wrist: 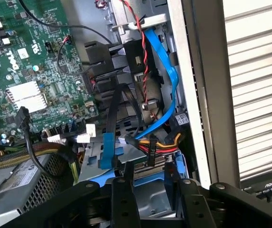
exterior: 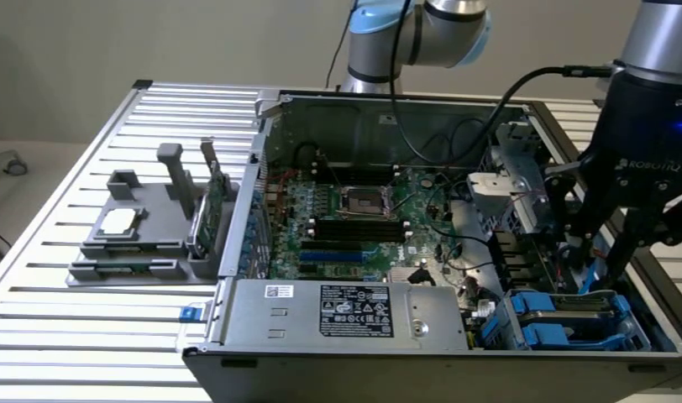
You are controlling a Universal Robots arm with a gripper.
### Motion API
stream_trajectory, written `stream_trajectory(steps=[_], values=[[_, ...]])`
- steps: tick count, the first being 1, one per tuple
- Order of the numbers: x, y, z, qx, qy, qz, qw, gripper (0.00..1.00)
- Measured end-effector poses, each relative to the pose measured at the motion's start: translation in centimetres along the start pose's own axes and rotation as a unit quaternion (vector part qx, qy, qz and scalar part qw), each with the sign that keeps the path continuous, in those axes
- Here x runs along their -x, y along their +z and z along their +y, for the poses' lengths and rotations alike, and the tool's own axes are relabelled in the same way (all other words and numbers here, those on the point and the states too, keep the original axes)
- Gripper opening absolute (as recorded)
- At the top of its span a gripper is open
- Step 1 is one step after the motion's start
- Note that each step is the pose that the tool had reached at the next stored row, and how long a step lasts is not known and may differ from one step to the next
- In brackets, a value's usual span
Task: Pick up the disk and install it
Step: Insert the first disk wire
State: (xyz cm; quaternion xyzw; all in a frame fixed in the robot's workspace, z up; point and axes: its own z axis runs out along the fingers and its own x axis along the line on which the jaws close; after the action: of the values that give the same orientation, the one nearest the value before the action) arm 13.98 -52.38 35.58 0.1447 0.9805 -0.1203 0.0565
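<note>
while the grey holder [exterior: 139,252] with its chip [exterior: 119,221] and green card [exterior: 216,206] at the exterior view's left is judged well out of harm's way, trouble could be caused further right, inside the open computer case [exterior: 318,378]: the motherboard [exterior: 353,214] could be scraped by a wide swing, and the loose cables [wrist: 157,141], blue, black, red and yellow, draped just above the drive bay [wrist: 89,159] could be snagged by a finger [wrist: 124,199] and dragged or unplugged. at the case's right end the gripper [exterior: 596,264] is pictured poised over that bay, its claw about half open with nothing visibly clamped in it; were it driven down off-line, the bay's metal wall could be struck or the disk [exterior: 565,317] jammed askew. the disk is found low in the bay, directly beneath the claw: a flat grey metal slab framed in bright blue plastic, partly hidden by the two black fingers in the wrist view, its label not made out.
</note>
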Motion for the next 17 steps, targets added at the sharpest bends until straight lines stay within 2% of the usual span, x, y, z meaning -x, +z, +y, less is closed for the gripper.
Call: stream_trajectory(steps=[3,6,8,9,13,17], values=[[0.0,0.13,0.16,-0.0056,0.001,0.0039,1.0000,0.39],[0.0,0.25,0.40,-0.0102,0.000,0.0102,0.9999,0.39],[0.0,0.28,0.68,-0.0123,-0.001,0.0146,0.9998,0.39],[0.1,0.27,0.83,-0.0131,-0.001,0.0159,0.9998,0.39],[0.4,0.18,1.47,-0.0166,-0.001,0.0160,0.9997,0.39],[0.8,0.14,1.94,-0.0218,-0.001,0.0151,0.9996,0.37]])
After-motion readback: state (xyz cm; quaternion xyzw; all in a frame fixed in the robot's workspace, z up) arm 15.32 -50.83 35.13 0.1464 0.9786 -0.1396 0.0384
